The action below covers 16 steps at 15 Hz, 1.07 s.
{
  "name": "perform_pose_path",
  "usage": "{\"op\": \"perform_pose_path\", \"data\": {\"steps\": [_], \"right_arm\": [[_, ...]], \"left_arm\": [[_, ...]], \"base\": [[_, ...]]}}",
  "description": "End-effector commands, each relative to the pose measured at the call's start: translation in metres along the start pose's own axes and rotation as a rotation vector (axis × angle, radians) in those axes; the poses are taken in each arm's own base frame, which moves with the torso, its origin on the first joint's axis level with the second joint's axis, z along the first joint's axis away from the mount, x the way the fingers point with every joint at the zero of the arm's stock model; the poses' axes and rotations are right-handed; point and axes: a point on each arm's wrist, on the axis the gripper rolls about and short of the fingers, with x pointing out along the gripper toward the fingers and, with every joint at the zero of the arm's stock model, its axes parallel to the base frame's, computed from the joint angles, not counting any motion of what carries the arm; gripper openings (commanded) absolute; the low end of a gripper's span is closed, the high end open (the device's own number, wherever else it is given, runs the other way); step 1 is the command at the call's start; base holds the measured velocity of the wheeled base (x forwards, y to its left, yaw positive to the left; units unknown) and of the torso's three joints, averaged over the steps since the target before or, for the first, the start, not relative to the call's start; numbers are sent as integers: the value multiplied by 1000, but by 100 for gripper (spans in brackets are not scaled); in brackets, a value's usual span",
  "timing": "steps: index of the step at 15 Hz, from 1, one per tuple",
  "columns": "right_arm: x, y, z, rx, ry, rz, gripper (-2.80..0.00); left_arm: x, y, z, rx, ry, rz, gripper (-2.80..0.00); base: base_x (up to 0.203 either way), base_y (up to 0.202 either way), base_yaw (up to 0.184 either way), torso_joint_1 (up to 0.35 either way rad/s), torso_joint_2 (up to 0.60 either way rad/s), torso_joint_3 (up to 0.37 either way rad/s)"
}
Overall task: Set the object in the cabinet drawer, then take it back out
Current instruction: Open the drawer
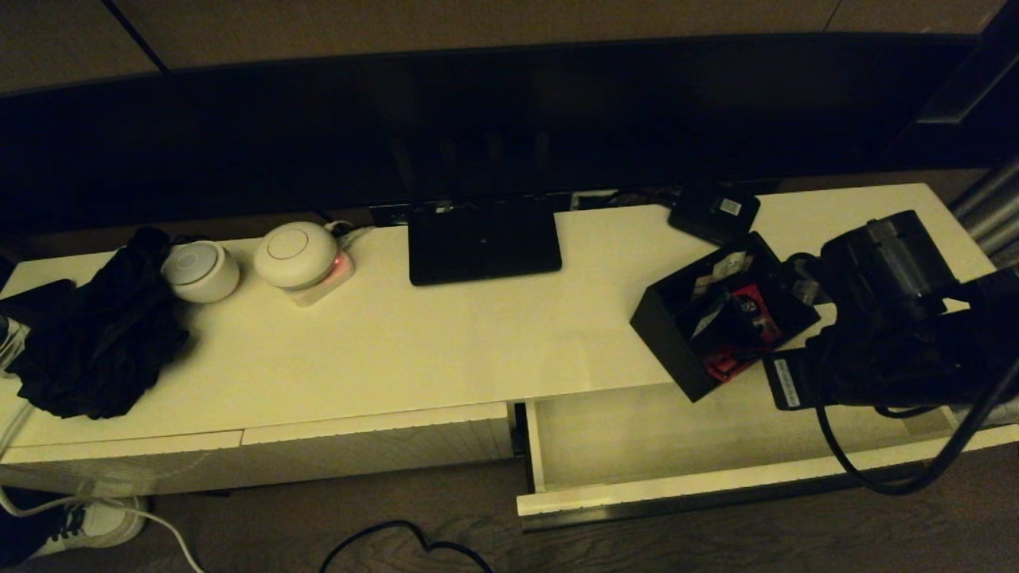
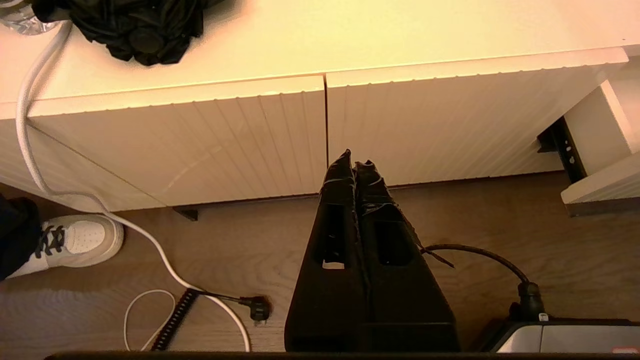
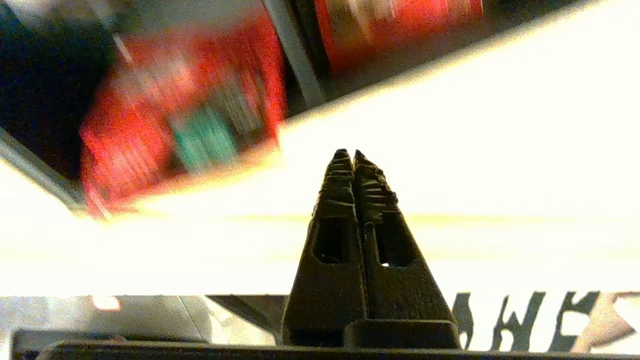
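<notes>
1. Nearest, the drawer (image 1: 637, 446) stands pulled out at about 5 o'clock in the head view, its pale inside showing, its front edge toward the robot
2. The left gripper (image 2: 354, 164) hangs low before the closed drawer fronts (image 2: 210, 135), over the wooden floor (image 2: 250, 240); its jaws are pressed together, holding nothing
3. A white cable (image 2: 35, 140) and a white shoe (image 2: 75, 240) lie on the floor at the cabinet's left end
4. The right gripper (image 3: 348, 152) shows in its wrist view with jaws closed tip to tip, nothing between them; the red packets (image 3: 165, 135) of the box are just beyond the tips
5. The right arm (image 1: 899, 318) reaches in at 3 o'clock in the head view, above the drawer's right end
6. The box (image 1: 720, 314) sits tilted at the cabinet top's (image 1: 446, 334) front edge, one corner overhanging the open drawer, just beside the arm
7. Farther back: a small black device (image 1: 715, 211) at 2 o'clock, a router (image 1: 484, 239) at 12, two white round gadgets (image 1: 251, 263) at 10, a black cloth (image 1: 99, 342) at 9
</notes>
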Motion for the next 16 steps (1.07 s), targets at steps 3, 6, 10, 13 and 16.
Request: {"op": "perform_pose_path", "data": {"steps": [3,6,10,13,16], "right_arm": [[-1,-8,-42,7,-17,-13,-280],[12,-7,-48,35,-110,-74,-280],[19,-7,-52,80,-196,-70,-280],[29,-5,-59,131,-187,-64,-280],[39,-4,-53,179,-235,-62,-280]], "left_arm": [[0,0,-1,0,3,1,-280],[0,0,-1,0,3,1,-280],[0,0,-1,0,3,1,-280],[0,0,-1,0,3,1,-280],[0,0,-1,0,3,1,-280]], "base": [[0,0,0,0,0,0],[0,0,0,0,0,0],[0,0,0,0,0,0],[0,0,0,0,0,0],[0,0,0,0,0,0]]}}
